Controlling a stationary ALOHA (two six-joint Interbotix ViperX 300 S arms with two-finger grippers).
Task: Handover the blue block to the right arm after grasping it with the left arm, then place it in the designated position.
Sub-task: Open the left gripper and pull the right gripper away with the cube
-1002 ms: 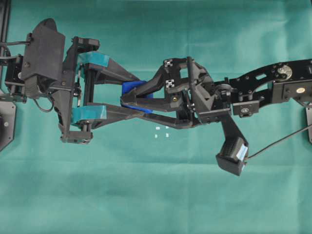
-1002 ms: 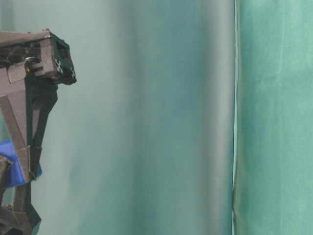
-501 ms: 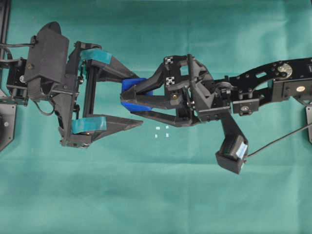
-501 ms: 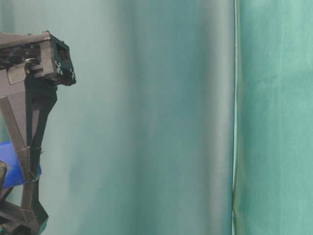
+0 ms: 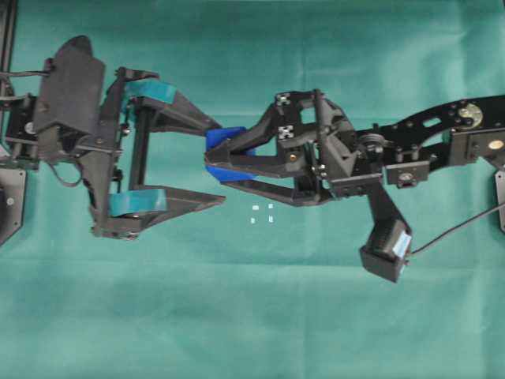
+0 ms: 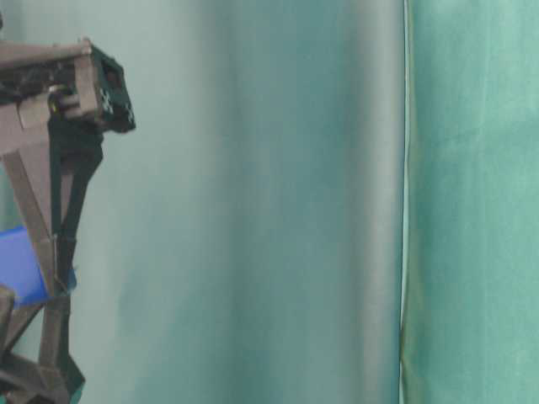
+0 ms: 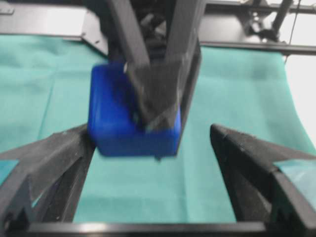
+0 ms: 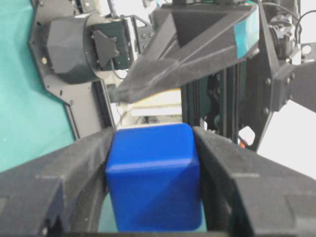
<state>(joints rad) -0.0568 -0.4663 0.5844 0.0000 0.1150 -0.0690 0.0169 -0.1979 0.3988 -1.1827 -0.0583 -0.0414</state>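
The blue block (image 5: pixel 224 155) is clamped between the all-black fingers of my right gripper (image 5: pixel 217 156), held above the green cloth. It fills the gap between those fingers in the right wrist view (image 8: pixel 154 177). My left gripper (image 5: pixel 217 164), with teal-taped fingers, is open wide; its upper finger (image 5: pixel 185 114) lies against the block's side and its lower finger (image 5: pixel 189 201) is well apart. The left wrist view shows the block (image 7: pixel 118 123) near my left finger, gripped from above by black fingers. The designated position (image 5: pixel 262 213), four white marks, lies just below the right gripper.
The right arm's wrist camera (image 5: pixel 387 253) hangs below its forearm. A black frame edge (image 5: pixel 8 31) runs along the far left. The table-level view shows the right gripper's body (image 6: pixel 59 93) and block (image 6: pixel 21 265) at its left edge.
My left gripper has opened, letting go of the block, which stays in the shut right gripper. The right gripper and block have shifted slightly right.
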